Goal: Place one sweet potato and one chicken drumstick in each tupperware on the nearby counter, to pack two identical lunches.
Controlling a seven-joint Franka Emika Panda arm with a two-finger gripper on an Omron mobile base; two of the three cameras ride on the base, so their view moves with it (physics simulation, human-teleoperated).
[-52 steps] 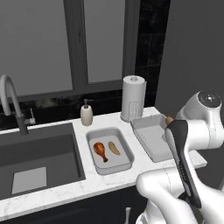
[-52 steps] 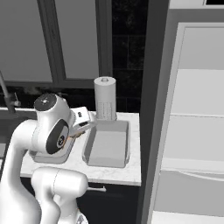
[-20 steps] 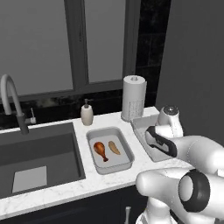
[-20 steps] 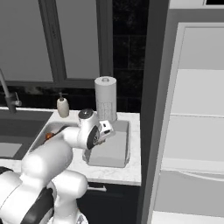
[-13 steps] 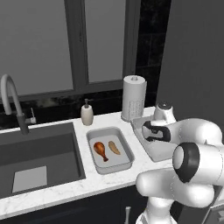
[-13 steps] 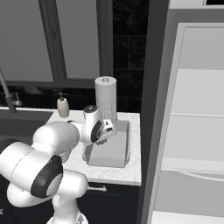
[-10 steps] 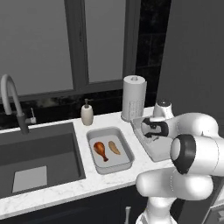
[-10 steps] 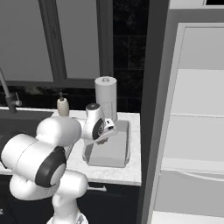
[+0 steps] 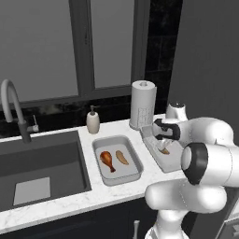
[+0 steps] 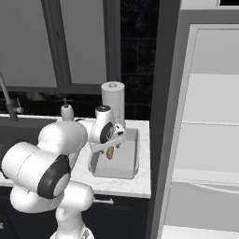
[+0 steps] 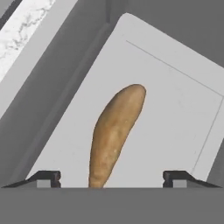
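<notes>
1. The left tupperware [image 9: 116, 160] already holds a chicken drumstick [image 9: 107, 160] and a sweet potato [image 9: 122, 157] side by side, so that lunch looks packed
2. The right tupperware [image 10: 128, 161] now has one sweet potato [image 11: 114, 133] lying on its floor; the hand [image 11: 112, 176] hovers just above it, fingers spread wide on either side and touching nothing, so the potato is released
3. By my reading what is left is one drumstick for the right tupperware; none is in sight on the counter [image 9: 88, 200]
4. Around: a paper towel roll [image 9: 142, 104] stands just behind the right tupperware, a soap dispenser [image 9: 93, 121] behind the left one, the sink basin [image 9: 39, 170] and faucet [image 9: 14, 107] to the far left
5. The paper towel roll stands close to the arm's way out; a fridge [image 10: 210, 140] stands at the right
</notes>
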